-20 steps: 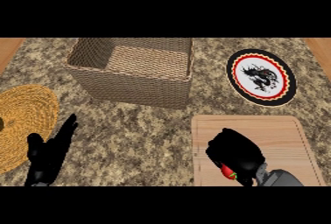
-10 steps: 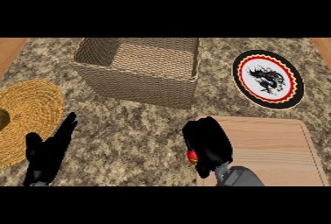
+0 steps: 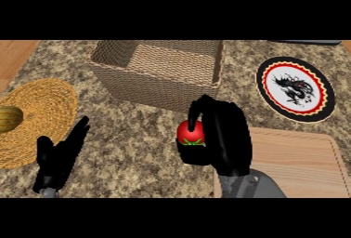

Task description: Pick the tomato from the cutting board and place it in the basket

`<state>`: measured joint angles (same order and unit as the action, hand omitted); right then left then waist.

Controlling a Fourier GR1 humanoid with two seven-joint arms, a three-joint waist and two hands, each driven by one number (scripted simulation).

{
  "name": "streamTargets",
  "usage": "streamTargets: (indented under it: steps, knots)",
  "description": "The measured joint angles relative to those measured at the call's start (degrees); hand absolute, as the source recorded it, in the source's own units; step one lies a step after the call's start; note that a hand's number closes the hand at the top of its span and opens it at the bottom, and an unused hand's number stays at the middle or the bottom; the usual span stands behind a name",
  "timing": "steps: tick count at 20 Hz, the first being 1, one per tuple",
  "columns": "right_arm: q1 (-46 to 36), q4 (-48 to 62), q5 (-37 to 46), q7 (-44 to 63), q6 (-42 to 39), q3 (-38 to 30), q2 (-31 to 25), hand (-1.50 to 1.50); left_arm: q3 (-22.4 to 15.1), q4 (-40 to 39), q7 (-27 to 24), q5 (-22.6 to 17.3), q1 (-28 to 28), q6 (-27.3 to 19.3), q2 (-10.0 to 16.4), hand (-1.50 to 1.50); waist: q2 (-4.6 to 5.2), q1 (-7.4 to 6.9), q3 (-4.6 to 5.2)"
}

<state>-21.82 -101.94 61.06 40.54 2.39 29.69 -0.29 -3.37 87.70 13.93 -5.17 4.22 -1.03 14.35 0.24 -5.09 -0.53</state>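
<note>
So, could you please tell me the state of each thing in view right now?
tomato: held in the right hand, clear of the cutting board, outside the basket.
right hand: shut on the tomato.
left hand: open, fingers straight, holding nothing.
basket: upright, open-topped, nothing visible inside.
cutting board: flat, nothing on its visible part.
plate: flat on the counter, nothing on it.

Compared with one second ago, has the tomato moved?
Yes. Held in the right robot hand, the tomato went left, from above the board to past its left edge, nearer the basket.
</note>
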Motion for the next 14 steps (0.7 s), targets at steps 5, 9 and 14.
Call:
streamTargets:
  steps: [5, 9, 14]
  knots:
    - [-8.49, 0.18, 1.39, 12.85, 7.54, -0.22, 0.19, 1.5, -0.79, -0.54, 0.82, 0.13, -1.29, 0.54, -0.21, 0.0, -0.19, -1.24, 0.41]
    - [-16.69, 2.43, 3.49, 19.47, 10.23, -1.67, 0.1, 1.5, -1.41, -0.9, 1.31, 0.55, -2.08, 0.81, -0.25, 0.0, -0.28, -1.99, 0.58]
    - [-27.15, 7.76, 5.23, 23.47, 10.59, -4.88, -0.06, 1.5, -2.05, -1.24, 2.01, 0.98, -2.92, 0.75, -0.67, 0.0, -0.18, -2.65, 0.65]
